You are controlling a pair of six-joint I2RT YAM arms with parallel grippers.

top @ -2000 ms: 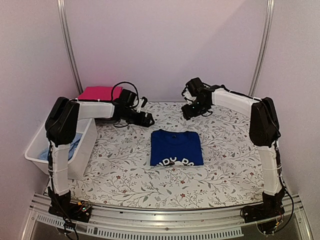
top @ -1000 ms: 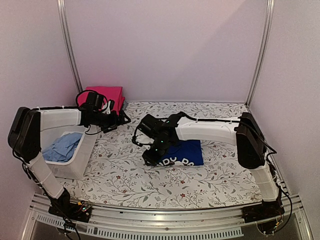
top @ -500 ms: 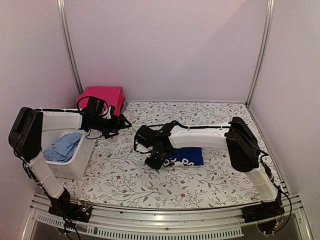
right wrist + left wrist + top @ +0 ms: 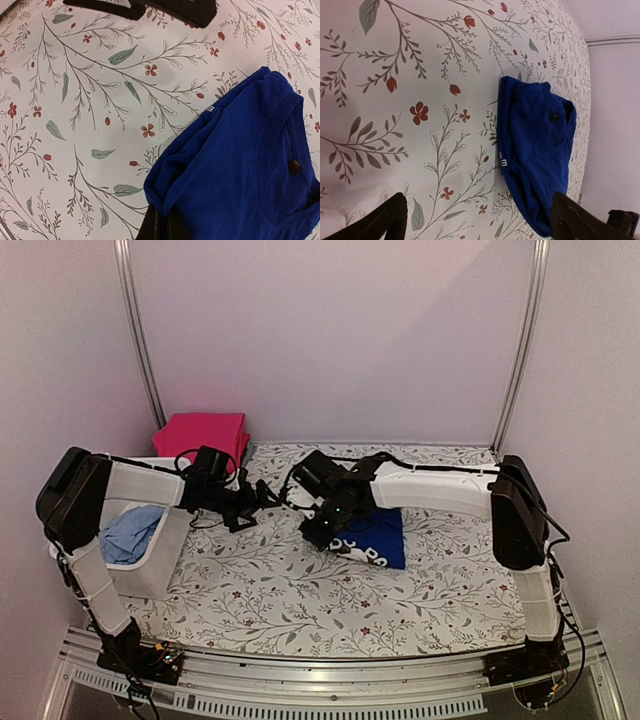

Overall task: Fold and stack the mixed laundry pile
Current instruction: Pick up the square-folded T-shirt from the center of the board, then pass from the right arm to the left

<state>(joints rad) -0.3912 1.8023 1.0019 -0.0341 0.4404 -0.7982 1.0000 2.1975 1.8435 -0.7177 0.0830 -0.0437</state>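
Right wrist alone shows right tool (image 4: 161, 227) pinched on blue shirt (image 4: 235, 170); left tool (image 4: 479, 201) gapes empty.

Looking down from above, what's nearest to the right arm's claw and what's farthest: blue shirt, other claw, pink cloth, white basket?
1. Blue shirt: pinched in the right gripper itself.
2. Left gripper: just to its left.
3. Pink cloth, back-left corner, and basket, left edge: too close to call.

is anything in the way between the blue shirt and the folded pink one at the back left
Yes: the left gripper, open, and its wrist hang over the table roughly between the blue shirt and the folded pink garment. The right gripper is shut on the shirt's corner.
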